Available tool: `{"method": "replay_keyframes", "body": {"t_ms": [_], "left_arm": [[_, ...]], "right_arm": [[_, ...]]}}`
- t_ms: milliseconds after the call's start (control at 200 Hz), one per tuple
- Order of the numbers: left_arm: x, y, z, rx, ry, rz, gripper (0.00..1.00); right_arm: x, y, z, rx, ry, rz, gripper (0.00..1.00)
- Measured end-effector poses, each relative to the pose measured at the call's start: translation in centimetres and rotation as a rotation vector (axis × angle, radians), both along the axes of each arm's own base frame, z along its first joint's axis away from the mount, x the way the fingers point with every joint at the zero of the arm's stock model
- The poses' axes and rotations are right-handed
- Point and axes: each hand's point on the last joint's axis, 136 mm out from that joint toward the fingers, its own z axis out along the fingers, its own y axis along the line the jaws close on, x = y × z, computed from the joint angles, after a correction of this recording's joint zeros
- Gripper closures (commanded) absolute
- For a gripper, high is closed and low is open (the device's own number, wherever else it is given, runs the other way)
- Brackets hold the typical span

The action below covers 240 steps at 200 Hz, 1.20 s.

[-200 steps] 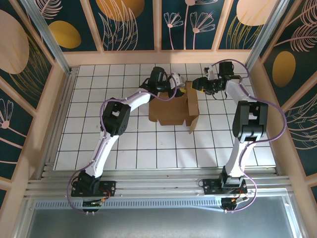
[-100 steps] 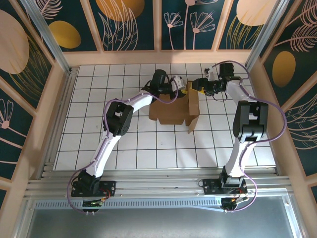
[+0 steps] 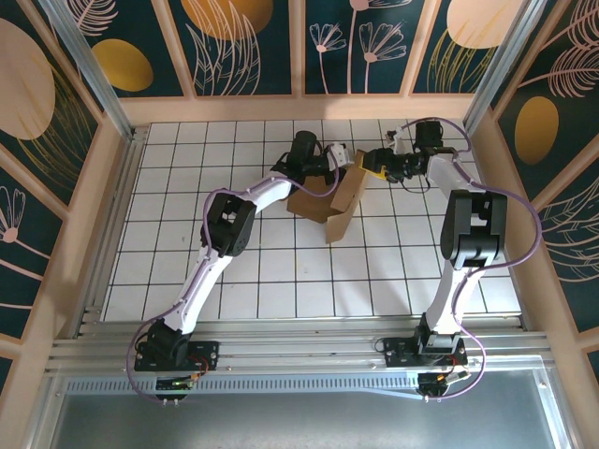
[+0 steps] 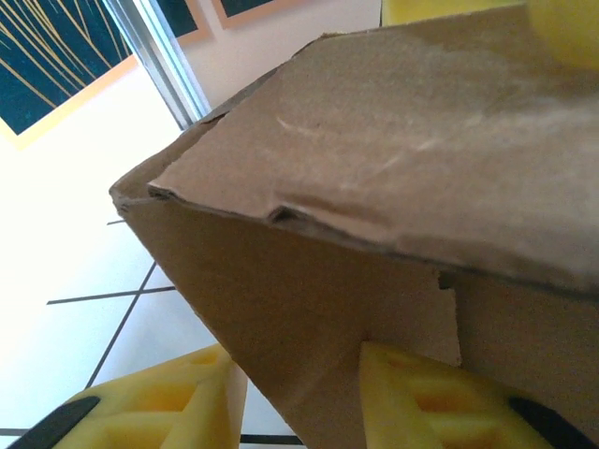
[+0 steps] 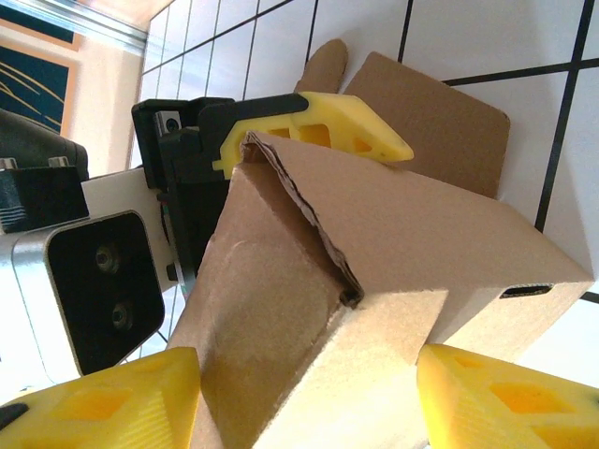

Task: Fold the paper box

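The paper box [image 3: 329,198] is a brown, half-formed cardboard box, lifted at its far edge and turned askew on the white tiles. My left gripper [image 3: 346,161] is at its far rim. In the left wrist view a box wall [image 4: 374,140] runs down between the yellow fingers [image 4: 150,402] of that gripper [image 4: 295,374], which is closing on it. My right gripper [image 3: 372,166] meets the box's far right corner. In the right wrist view that corner [image 5: 393,234] sits between its fingers [image 5: 505,393], with both pads against the cardboard at the right gripper [image 5: 309,393]. The left gripper's finger [image 5: 318,117] hooks over the rim.
A loose flap [image 5: 440,122] of the box lies flat on the tiles to its left. The tiled table [image 3: 187,262] is ringed by a wooden frame and patterned walls [image 3: 243,37]. Both arms reach to the far middle.
The box has swung from standing square to tilted and turned, shifting left. The left gripper has narrowed on the wall and moved right. The right gripper has stayed roughly where it was.
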Motion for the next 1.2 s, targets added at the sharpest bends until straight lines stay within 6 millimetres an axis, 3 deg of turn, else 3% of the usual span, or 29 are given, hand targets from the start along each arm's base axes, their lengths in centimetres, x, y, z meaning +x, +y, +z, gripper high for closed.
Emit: {"method": "replay_keyframes", "body": {"t_ms": [310, 571, 706, 971, 1201], "left_arm": [[-1.2, 0.6, -0.3, -0.015, -0.027, -0.005, 0.86], [-1.5, 0.4, -0.2, -0.020, -0.025, 0.007, 0.87], [-1.3, 0.4, -0.3, -0.015, -0.031, 0.021, 1.00], [-1.7, 0.5, -0.2, 0.011, -0.035, 0.064, 1.00], [-4.1, -0.3, 0.6, 0.056, -0.017, 0.096, 1.00]], "right_arm": [[0.5, -0.8, -0.1, -0.063, -0.015, -0.044, 0.35], [0.6, -0.8, -0.2, -0.083, -0.018, -0.053, 0.37], [0.6, -0.9, -0.2, -0.094, -0.018, -0.054, 0.38], [0.6, -1.0, -0.1, -0.107, -0.021, -0.060, 0.31], [0.2, -1.8, 1.2, -0.166, -0.029, -0.148, 0.18]]}}
